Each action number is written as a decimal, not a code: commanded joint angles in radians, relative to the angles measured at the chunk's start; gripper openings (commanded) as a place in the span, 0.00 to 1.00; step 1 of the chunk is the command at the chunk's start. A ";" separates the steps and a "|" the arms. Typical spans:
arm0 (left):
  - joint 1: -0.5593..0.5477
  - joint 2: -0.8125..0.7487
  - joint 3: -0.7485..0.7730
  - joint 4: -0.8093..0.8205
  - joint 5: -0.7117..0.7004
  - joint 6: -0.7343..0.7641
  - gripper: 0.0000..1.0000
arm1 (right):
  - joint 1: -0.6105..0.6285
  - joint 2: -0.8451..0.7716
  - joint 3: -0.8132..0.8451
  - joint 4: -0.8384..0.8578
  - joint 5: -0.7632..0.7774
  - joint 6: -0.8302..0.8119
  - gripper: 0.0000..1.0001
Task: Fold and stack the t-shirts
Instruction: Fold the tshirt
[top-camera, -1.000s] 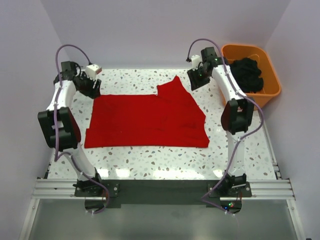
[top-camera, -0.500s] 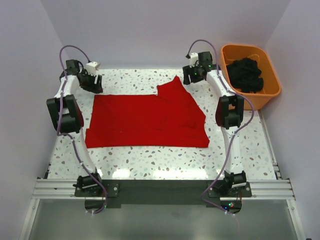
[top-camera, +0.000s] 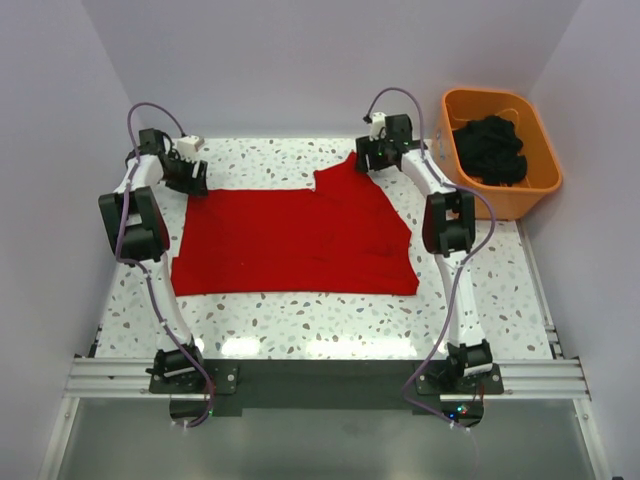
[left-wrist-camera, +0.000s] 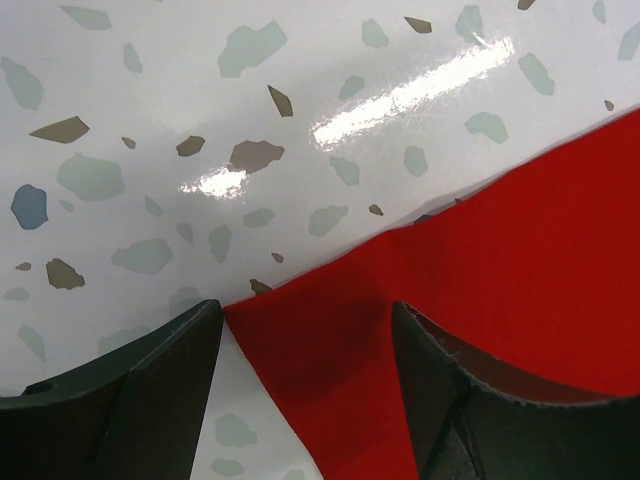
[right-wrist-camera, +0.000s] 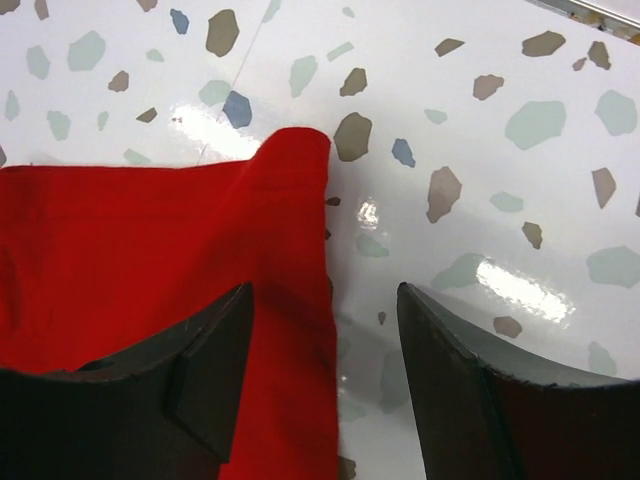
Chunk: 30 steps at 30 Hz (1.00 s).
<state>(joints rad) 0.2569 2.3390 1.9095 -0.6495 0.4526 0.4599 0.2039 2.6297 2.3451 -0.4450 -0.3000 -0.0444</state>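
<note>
Two arms, one red shirt: it lies spread across the middle of the table, its right part doubled over, with what looks like a sleeve pointing to the far side. Our left gripper hangs low with its jaws spread either side of the far left corner. Our right gripper stands a little less wide, astride the sleeve's edge. Neither is pinching cloth.

We judge the step in hand to be taking both far corners for a fold toward the near edge. To do it well, we would sink each pair of fingertips to the tabletop so the cloth sits deep between them, not merely at the hem. We would then close firmly, catching every layer on the doubled right side. After that we would lift both corners together and level, with the far edge taut between them, so the fold lands square.

The tub of dark clothes sits well apart at the far right.
</note>
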 joint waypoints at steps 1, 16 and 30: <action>0.015 0.003 0.042 -0.019 -0.005 0.005 0.73 | 0.002 -0.074 -0.039 0.028 -0.033 0.012 0.62; 0.018 0.013 0.042 -0.006 -0.046 0.008 0.73 | -0.038 -0.191 -0.145 -0.288 -0.004 -0.107 0.44; 0.018 0.003 0.033 0.019 -0.052 0.002 0.73 | 0.029 -0.119 -0.102 -0.261 0.044 -0.084 0.40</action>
<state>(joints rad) 0.2611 2.3417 1.9133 -0.6487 0.4042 0.4595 0.2085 2.5084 2.2120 -0.6857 -0.2966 -0.1238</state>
